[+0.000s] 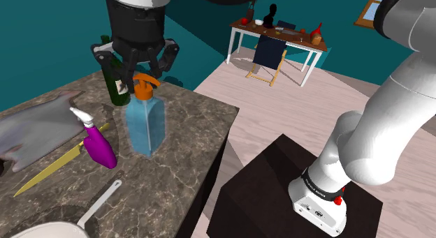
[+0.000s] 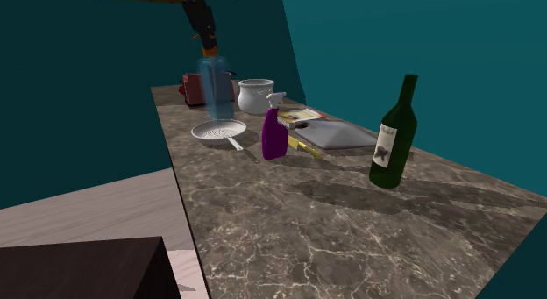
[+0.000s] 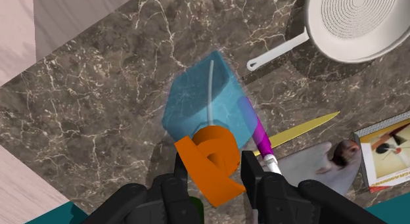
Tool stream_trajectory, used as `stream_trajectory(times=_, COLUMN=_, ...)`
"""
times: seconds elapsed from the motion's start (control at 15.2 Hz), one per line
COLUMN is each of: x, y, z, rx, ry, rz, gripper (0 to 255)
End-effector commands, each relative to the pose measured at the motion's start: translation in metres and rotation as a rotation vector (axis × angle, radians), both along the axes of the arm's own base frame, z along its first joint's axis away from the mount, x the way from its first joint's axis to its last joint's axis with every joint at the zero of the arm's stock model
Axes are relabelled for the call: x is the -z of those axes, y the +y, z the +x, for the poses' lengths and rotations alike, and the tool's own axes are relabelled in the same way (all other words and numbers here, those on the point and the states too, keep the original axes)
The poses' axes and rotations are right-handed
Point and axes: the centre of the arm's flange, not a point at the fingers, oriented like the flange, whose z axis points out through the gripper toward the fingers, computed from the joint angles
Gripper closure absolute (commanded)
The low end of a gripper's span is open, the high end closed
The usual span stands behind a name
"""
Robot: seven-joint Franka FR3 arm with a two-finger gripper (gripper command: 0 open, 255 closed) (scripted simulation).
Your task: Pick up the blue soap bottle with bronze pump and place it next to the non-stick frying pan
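- your gripper point(image 1: 144, 76) was clamped on the orange pump point(image 3: 211, 157) of the bottle point(image 1: 145, 128), gripping it from both sides, with nothing else in its hold.
- the bottle hung or stood upright near the counter point(image 1: 183, 160) edge. i could not tell whether its base was off the stone.
- in the shoulder view the pan point(image 1: 42, 232) lay at about 7 o'clock from the bottle, with its handle point(image 1: 103, 200) pointing back toward it.
- the spray bottle point(image 1: 101, 147) sat just beside the bottle at 9 o'clock, the wine bottle point(image 1: 115, 79) stood behind at 11 o'clock, and the knife point(image 1: 56, 167) lay out past the spray bottle at 8 o'clock.
- the hold was high and narrow, so the heavy body would likely swing under it. you did best to rise straight and slowly first.
- the straight line to the pan ran close to the spray bottle's head, so you needed enough height to clear it, or a path along the counter edge side.
- for the set-down you wanted bare stone just beside the pan's rim, off the handle and the knife.
- you should have lowered the bottle until its base sat flat before letting go, or it could have tipped.
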Motion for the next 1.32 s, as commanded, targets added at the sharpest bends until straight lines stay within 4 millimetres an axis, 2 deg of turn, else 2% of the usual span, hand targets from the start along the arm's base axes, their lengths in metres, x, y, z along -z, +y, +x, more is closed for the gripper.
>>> stream_trajectory(times=0.0, x=0.01, y=0.0, z=-0.001, rx=0.0, ry=-0.001, rz=0.001, gripper=255)
stream_trajectory(times=1.25, x=0.11, y=0.0, z=-0.001, rx=0.0, ry=-0.001, rz=0.001, gripper=255)
